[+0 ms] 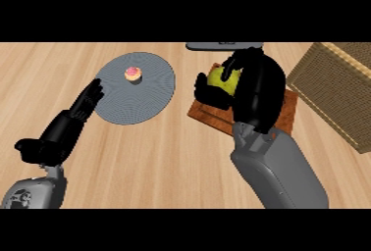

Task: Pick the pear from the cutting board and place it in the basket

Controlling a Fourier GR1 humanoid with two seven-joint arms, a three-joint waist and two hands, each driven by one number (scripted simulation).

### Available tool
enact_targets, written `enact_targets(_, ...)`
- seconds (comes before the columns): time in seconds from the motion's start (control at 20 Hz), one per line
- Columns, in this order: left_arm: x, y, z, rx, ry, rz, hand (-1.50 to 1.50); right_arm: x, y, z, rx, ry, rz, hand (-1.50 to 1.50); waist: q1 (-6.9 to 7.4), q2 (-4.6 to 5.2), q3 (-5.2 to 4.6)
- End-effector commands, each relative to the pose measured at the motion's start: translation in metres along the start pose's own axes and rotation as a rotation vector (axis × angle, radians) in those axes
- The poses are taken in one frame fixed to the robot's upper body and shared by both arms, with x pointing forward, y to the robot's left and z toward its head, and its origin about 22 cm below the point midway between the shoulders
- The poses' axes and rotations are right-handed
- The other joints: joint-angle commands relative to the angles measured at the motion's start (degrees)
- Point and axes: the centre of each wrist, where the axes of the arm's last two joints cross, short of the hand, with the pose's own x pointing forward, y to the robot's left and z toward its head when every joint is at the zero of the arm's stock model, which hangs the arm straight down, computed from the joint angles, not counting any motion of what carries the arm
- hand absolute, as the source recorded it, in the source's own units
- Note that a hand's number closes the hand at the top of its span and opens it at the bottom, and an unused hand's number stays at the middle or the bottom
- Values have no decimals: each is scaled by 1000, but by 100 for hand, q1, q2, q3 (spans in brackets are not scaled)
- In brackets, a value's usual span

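Left hand (72, 115) rested open, fingers straight, just beside the round grey ribbed plate (148, 100) with its pink cupcake (133, 73). Further right, the smooth yellow-green pear (221, 81) sat between thumb and fingers of the right hand (253, 88), curled round it, wooden cutting board (210, 117) beneath. The pear's long axis was hidden. A woven basket (337, 83) lay right of that hand.

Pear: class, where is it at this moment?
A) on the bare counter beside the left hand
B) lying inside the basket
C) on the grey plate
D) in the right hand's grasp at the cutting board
D: the right hand has its fingers and thumb curled round the pear, over the cutting board.
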Motion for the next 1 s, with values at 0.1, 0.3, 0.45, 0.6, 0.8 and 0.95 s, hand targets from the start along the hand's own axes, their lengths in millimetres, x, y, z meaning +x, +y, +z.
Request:
enact_targets(0.1,9,6,-12,18,-14,6,0,34,-49,-16,-115,124,-8,150,-63,12,-1)
enact_targets(0.3,-8,5,3,2,-9,-2,0,14,-54,-29,-162,150,97,150,-49,19,0)
enact_targets(0.45,-11,-1,-4,19,-15,-3,0,40,-66,-55,-198,172,95,150,-13,33,-3)
enact_targets(0.6,-6,7,-9,-4,12,-7,0,23,-58,-78,-255,182,111,150,18,47,0)
enact_targets(0.8,5,11,2,0,-9,2,0,0,-85,-109,-324,226,124,150,28,36,2)
enact_targets(0.95,2,-9,0,-1,-8,-1,0,-1,-100,-140,-411,245,107,150,57,48,2)
